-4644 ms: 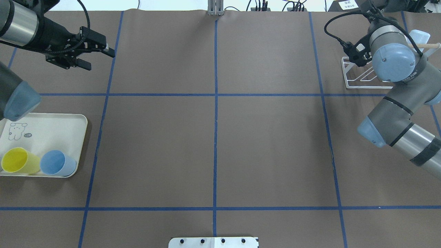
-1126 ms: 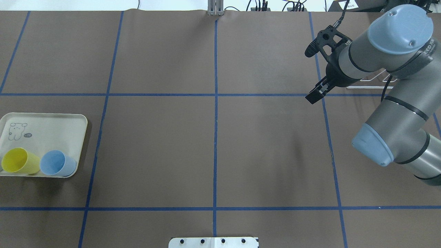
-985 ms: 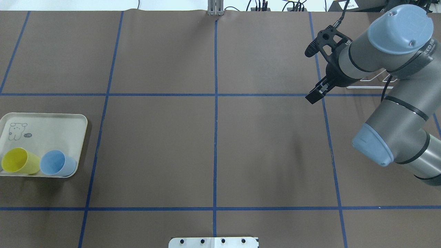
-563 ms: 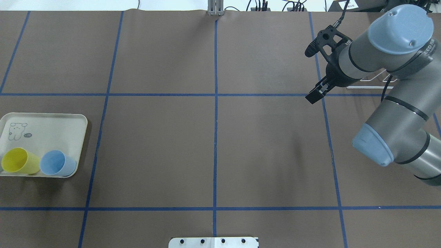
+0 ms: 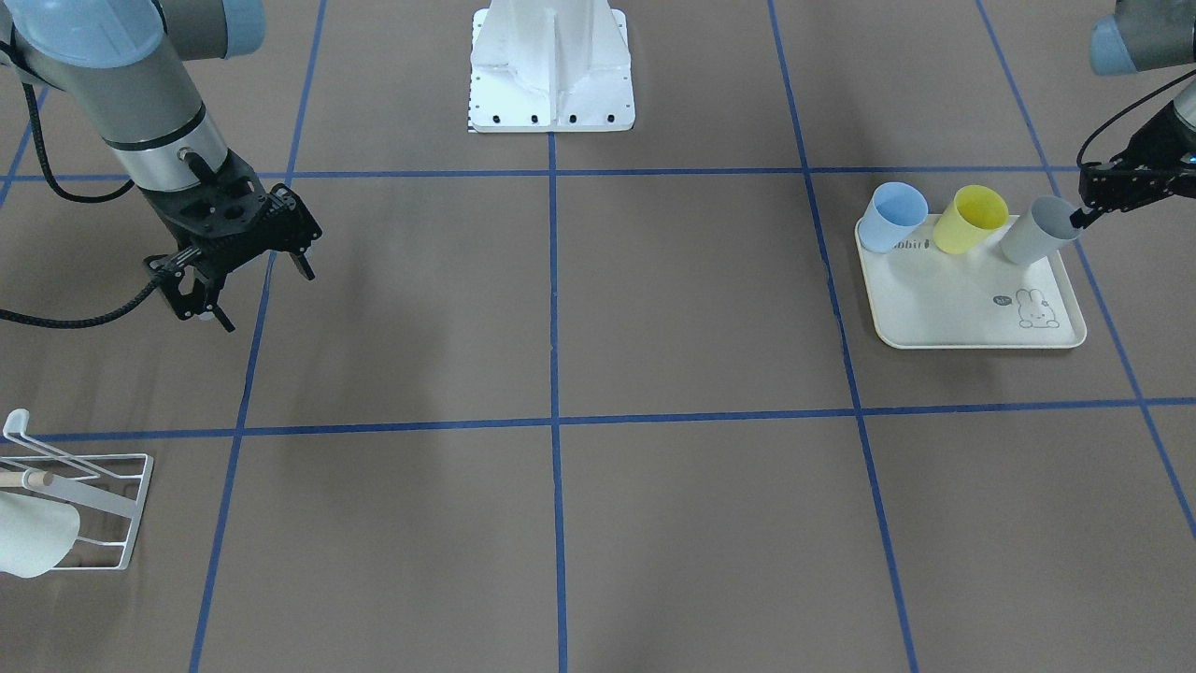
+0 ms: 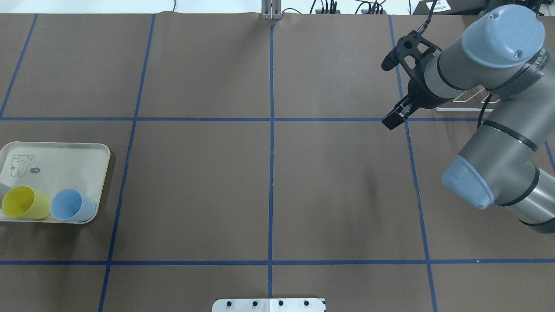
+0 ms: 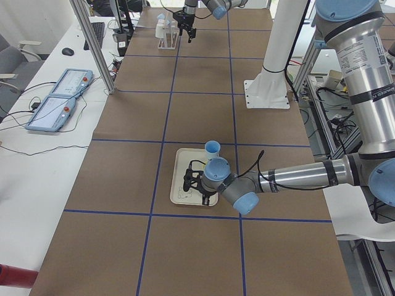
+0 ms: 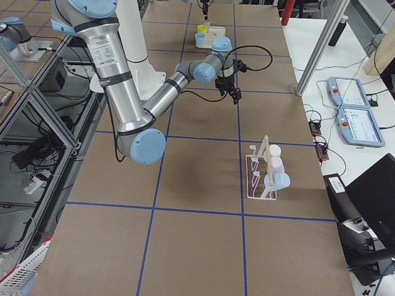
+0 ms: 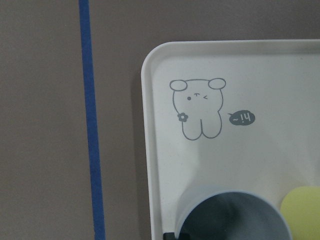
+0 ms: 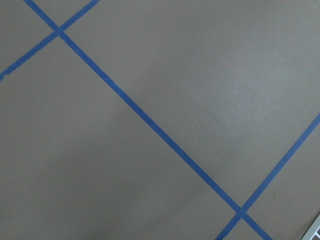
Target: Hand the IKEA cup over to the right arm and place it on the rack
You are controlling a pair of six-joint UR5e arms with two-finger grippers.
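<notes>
The left pincer sits at the lip of the grey tapered plastic cup. One black finger shows just outside the rim in the left wrist view, and the pincer has closed on the wall. The cup stands on the cream rabbit-print tray, just beside the yellow plastic cup and the pale-blue plastic cup. It looks light, stiff, thin-walled and smooth, likely slippery but not fragile. A pinch across the rim wall seems best, leaving the body free for the hand-over. The right pincer hangs wide open and empty over the brown bench, well apart. The white wire rack lies beyond it.
</notes>
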